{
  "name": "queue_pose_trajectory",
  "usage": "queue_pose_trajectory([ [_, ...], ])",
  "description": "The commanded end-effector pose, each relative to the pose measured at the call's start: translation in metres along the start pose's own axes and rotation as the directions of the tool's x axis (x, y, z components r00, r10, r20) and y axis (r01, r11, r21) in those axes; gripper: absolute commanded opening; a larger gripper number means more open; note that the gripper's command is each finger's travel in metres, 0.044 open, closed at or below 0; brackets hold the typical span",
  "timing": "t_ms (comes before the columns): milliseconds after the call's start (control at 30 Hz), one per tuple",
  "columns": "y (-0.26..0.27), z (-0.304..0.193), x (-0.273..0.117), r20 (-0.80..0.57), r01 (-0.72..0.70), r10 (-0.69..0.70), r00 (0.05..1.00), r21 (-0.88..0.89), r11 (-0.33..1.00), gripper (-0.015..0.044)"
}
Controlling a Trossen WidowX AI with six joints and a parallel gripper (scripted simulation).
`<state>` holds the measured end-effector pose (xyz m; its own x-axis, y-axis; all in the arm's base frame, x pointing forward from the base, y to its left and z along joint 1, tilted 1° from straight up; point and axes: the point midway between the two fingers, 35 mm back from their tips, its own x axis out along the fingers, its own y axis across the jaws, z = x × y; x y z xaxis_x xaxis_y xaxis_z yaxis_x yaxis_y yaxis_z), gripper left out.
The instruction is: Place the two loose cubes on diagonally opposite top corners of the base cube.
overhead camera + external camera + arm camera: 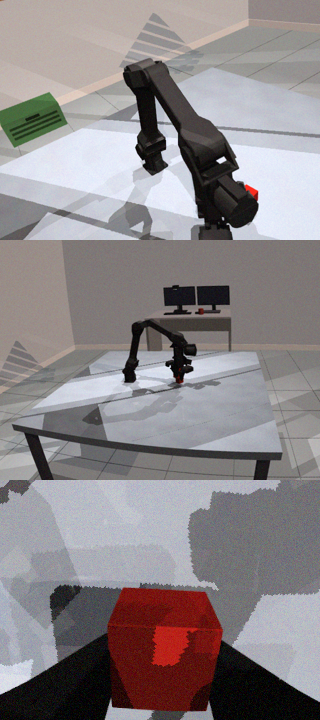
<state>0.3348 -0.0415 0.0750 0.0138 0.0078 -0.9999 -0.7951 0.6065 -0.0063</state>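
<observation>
The top view looks down at a slant from close above the black jointed arm (180,124), which fills the frame's middle; the pale grey table (77,160) spreads below and a wall corner sits at upper right. The exterior view stands well back, facing a far wall, with the whole table (180,420) in frame and the arm (155,330) small at centre. The wrist view sits right behind the tool (160,707), looking along its dark fingers at the small red cube (163,647) between them. All three show a red cube (252,191) (178,379) and the table beneath.
</observation>
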Motion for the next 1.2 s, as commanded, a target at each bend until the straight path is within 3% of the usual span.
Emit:
queue_pose_trajectory([
  [0,-0.003,0.001,-0.016,0.006,0.014,-0.014,1.000,-0.004,1.000,0.0105],
  [767,0.002,-0.001,-0.090,0.006,0.014,-0.014,1.000,-0.004,1.000,0.0105],
  [1167,0.019,0.012,-0.091,0.007,0.012,-0.012,1.000,0.108,0.994,0.0105],
])
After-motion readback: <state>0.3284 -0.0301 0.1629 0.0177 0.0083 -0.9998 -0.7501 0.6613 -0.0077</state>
